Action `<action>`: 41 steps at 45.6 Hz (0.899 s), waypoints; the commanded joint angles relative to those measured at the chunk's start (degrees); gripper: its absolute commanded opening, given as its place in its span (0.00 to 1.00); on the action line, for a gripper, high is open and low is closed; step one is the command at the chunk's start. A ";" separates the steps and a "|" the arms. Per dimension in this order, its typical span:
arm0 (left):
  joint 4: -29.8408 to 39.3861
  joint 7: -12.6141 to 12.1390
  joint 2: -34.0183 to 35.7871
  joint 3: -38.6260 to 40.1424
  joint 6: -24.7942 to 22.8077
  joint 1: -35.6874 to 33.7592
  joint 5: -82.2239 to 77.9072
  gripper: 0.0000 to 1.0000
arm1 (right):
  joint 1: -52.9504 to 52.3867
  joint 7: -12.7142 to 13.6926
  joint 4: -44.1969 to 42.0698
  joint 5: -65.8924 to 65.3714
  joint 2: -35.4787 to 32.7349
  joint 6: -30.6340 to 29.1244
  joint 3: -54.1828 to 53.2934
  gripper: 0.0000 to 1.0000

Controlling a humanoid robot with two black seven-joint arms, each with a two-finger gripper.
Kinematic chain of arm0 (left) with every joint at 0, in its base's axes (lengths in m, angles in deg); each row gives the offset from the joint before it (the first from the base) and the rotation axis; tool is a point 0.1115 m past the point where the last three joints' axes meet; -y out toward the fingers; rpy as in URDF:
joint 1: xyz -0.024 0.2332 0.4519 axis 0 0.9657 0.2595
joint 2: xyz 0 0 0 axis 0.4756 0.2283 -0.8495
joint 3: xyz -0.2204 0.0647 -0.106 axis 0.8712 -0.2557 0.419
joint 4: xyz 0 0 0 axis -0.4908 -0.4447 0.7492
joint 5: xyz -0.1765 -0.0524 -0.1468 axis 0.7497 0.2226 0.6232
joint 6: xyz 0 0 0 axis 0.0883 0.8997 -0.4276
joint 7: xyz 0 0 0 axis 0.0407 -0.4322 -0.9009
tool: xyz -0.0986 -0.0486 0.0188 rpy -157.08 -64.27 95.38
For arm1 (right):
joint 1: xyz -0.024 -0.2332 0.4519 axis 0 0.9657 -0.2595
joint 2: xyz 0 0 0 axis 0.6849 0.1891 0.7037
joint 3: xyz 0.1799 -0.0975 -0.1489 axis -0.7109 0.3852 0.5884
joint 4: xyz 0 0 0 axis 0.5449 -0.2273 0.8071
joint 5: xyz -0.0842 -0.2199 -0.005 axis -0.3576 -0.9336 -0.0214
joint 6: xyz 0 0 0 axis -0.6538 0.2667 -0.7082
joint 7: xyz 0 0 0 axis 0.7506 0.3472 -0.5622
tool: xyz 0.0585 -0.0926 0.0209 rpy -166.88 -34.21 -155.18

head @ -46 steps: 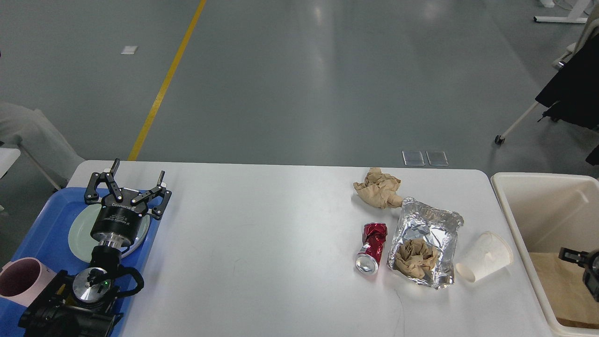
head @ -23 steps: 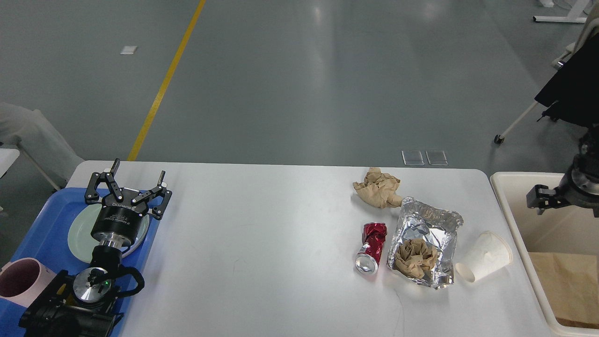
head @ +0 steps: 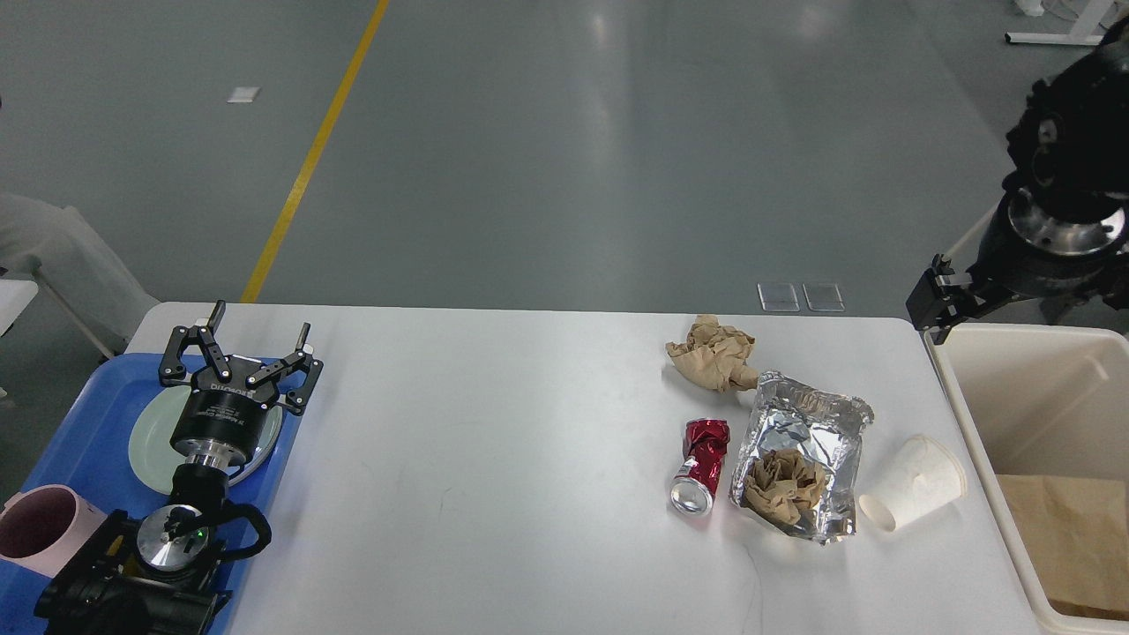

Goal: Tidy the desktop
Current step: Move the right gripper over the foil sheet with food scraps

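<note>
A crushed red can (head: 701, 465), a foil tray (head: 807, 441) holding crumpled brown paper (head: 783, 486), a tipped white paper cup (head: 914, 484) and another paper wad (head: 716, 354) lie at right; a blue tray (head: 79, 441) with plate (head: 150, 437) and pink mug (head: 40, 531) occupies lower left.

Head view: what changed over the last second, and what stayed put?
The right gripper rose from low inside the cream rectangular bin to above its far rim; its fingers cannot be told apart. Nothing was visibly grasped or released. The left gripper stayed open over the blue plastic tray. The crushed red can, foil container and white paper cup did not move.
</note>
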 commanded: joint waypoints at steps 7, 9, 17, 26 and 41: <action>0.00 -0.09 0.00 0.09 0.01 0.00 0.00 0.96 | -1.80 -0.76 5.49 8.03 3.51 4.21 -2.15 1.00; 0.00 -0.09 0.00 0.09 -0.08 -0.09 0.00 0.96 | -1.80 -0.76 5.49 8.48 4.21 5.09 -1.79 1.00; 0.09 -0.09 -0.09 0.09 0.01 0.00 -0.08 0.96 | 1.18 -0.76 4.79 9.97 6.59 6.50 -0.91 1.00; 0.09 -0.09 -0.09 0.01 -0.08 -0.09 -0.08 0.96 | 8.48 -0.50 3.73 10.06 7.38 12.91 -1.00 1.00; 0.00 -0.09 -0.09 0.09 0.01 -0.09 -0.08 0.96 | 14.27 -0.24 -0.83 12.08 8.26 21.35 -2.49 1.00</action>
